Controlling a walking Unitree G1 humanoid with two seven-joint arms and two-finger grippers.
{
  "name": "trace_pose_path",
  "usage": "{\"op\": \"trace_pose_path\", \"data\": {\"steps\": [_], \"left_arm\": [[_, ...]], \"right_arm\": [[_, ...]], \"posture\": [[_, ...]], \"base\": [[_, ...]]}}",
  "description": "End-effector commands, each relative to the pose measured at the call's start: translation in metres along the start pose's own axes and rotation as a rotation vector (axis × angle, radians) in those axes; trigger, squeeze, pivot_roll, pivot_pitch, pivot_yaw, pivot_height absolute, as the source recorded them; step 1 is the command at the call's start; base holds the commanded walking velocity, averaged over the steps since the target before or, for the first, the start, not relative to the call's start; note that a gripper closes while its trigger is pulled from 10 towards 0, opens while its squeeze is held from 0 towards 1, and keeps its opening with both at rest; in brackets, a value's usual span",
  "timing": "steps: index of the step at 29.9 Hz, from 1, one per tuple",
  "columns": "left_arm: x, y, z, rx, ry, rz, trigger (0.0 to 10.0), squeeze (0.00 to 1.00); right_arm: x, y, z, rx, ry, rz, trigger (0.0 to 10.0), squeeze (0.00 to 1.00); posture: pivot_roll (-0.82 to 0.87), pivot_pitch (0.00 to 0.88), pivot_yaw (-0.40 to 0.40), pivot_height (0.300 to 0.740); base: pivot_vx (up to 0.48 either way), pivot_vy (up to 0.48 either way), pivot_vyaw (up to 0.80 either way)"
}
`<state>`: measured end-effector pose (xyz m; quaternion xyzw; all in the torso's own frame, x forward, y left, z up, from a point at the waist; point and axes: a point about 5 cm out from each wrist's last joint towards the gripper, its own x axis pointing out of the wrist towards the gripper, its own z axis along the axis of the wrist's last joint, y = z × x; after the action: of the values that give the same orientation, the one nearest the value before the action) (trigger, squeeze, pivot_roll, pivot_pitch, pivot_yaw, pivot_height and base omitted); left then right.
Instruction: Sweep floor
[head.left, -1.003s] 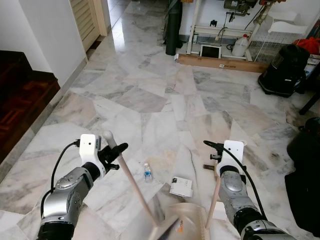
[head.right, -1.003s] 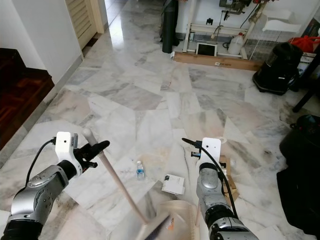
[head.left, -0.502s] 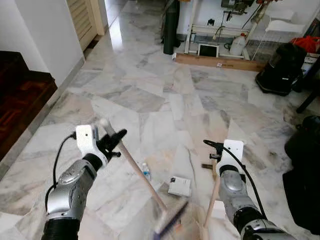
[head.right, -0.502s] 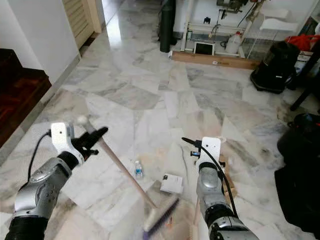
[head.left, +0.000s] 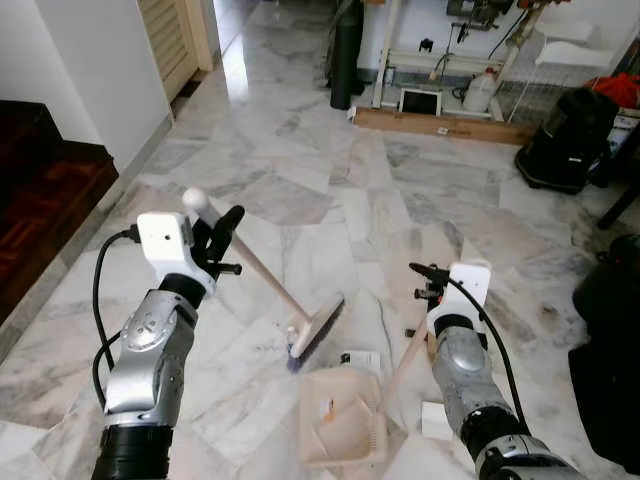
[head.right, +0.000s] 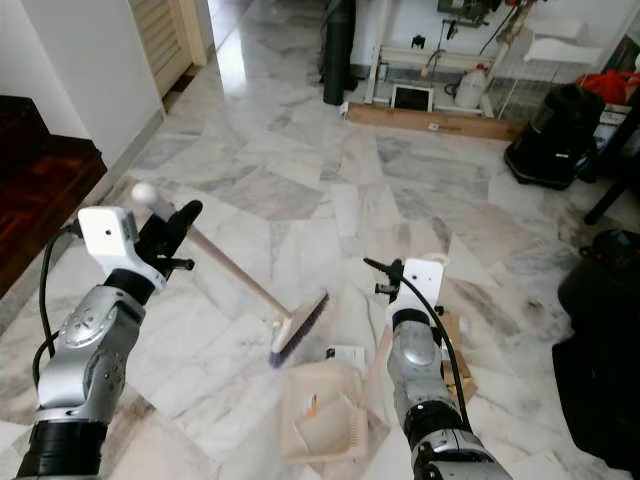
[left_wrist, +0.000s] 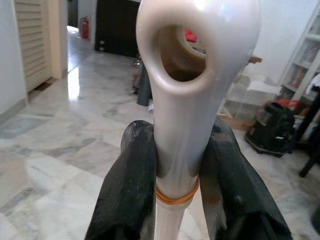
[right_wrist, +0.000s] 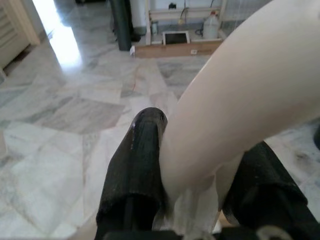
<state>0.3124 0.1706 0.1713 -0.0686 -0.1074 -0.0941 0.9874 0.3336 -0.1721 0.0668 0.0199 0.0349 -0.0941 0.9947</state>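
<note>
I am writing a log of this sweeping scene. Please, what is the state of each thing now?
Left end effector: shut on beige broom handle.
Beige broom: tilted, head at the floor.
Right end effector: shut on dustpan handle.
Beige plastic dustpan: on the floor, empty.

One broom (head.left: 300, 315), one dustpan (head.left: 343, 428), one little water bottle (head.left: 291, 331) (mostly hidden behind the brush), one white card (head.left: 362, 359) at 12 o'clock from the dustpan, two grippers.
</note>
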Motion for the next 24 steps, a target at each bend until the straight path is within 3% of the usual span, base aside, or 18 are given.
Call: {"op": "trace_pose_path", "data": {"steps": [1,6,12,24], "left_arm": [[0.005,0.002,0.004,0.037,-0.038,0.028,10.0,0.00],[0.008,0.017,0.000,0.130,-0.047,0.136,10.0,0.00],[0.012,0.024,-0.005,0.192,-0.039,0.152,10.0,0.00],[0.003,0.036,-0.023,0.261,-0.019,0.237,10.0,0.00]], "right_arm": [[0.008,-0.002,0.018,0.026,-0.073,-0.013,10.0,0.00],[0.015,-0.008,0.036,0.043,-0.135,-0.033,10.0,0.00],[0.023,-0.014,0.053,0.056,-0.189,-0.050,10.0,0.00],[0.019,-0.019,0.056,0.035,-0.231,-0.036,10.0,0.00]], "posture": [[0.04,0.000,-0.038,0.740],[0.04,0.000,-0.032,0.740],[0.05,0.000,-0.032,0.740],[0.04,0.000,-0.026,0.740]], "base": [[0.000,0.000,0.00],[0.000,0.000,0.00],[0.000,0.000,0.00],[0.000,0.000,0.00]]}}
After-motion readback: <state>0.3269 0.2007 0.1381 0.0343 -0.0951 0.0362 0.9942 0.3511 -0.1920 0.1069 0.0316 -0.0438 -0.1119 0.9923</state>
